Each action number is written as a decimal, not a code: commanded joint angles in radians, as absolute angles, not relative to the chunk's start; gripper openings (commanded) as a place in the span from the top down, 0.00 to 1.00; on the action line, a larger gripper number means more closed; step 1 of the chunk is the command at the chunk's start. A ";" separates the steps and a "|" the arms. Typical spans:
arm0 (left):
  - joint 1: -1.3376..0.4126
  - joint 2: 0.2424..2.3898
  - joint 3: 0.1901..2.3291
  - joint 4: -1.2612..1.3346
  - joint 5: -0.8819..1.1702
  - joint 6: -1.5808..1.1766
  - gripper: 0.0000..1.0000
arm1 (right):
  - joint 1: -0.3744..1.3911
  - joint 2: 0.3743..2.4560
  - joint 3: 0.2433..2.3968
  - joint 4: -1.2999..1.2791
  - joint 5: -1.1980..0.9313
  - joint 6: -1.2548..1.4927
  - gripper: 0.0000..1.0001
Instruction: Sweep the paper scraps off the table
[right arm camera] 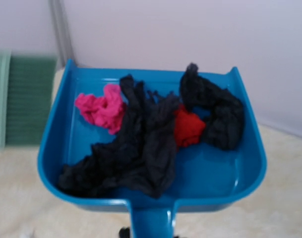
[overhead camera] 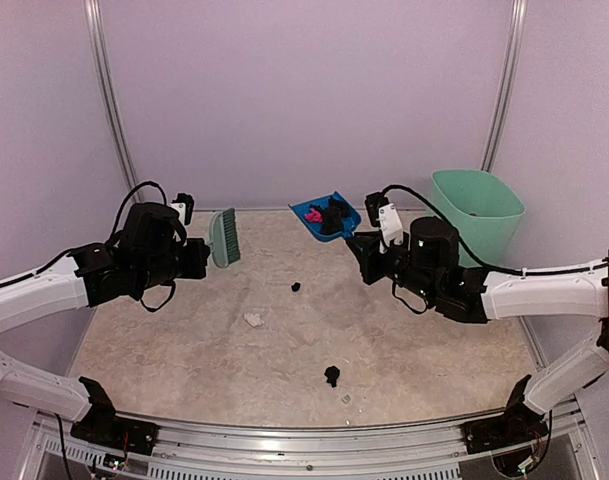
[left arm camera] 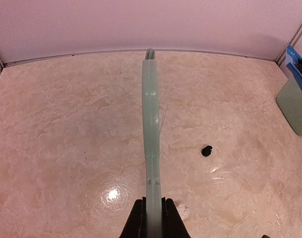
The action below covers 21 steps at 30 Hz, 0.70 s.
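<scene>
Loose paper scraps lie on the table (overhead camera: pixel 434 350): a black one (overhead camera: pixel 297 287), a white one (overhead camera: pixel 253 320) and another black one (overhead camera: pixel 332 376) nearer the front. My left gripper (overhead camera: pixel 199 258) is shut on the handle of the green brush (overhead camera: pixel 224 237), held above the table at the back left. In the left wrist view the brush handle (left arm camera: pixel 151 124) runs straight out from the shut gripper (left arm camera: pixel 153 218). My right gripper (overhead camera: pixel 359 245) is shut on the handle of the blue dustpan (overhead camera: pixel 324 216). The dustpan (right arm camera: pixel 66 129) holds black scraps (right arm camera: pixel 141 148), a pink one (right arm camera: pixel 101 109) and a red one (right arm camera: pixel 188 126).
A mint-green bin (overhead camera: pixel 476 215) stands at the back right, just beyond the right arm. A tiny pale bit (overhead camera: pixel 347 399) lies near the front rail. The back wall is close behind the dustpan and brush.
</scene>
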<state>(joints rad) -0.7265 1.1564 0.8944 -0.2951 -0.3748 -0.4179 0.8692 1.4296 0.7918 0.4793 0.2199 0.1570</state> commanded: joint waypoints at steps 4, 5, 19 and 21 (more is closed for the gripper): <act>-0.723 1.142 0.882 -0.246 -0.357 -0.418 0.98 | 0.777 1.288 0.878 0.245 0.271 0.268 1.00; -0.723 1.144 0.881 -0.245 -0.354 -0.417 0.98 | 0.762 1.273 0.888 0.228 0.268 0.274 1.00; -0.726 1.147 0.883 -0.241 -0.345 -0.415 0.98 | 0.461 1.087 0.956 0.074 0.140 0.459 1.00; -0.727 1.147 0.882 -0.241 -0.345 -0.416 0.98 | 0.427 1.063 0.953 0.066 0.119 0.486 1.00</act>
<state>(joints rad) -0.7269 1.1564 0.8864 -0.2768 -0.3473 -0.4175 0.4782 1.1187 0.9379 0.1051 0.1730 0.3996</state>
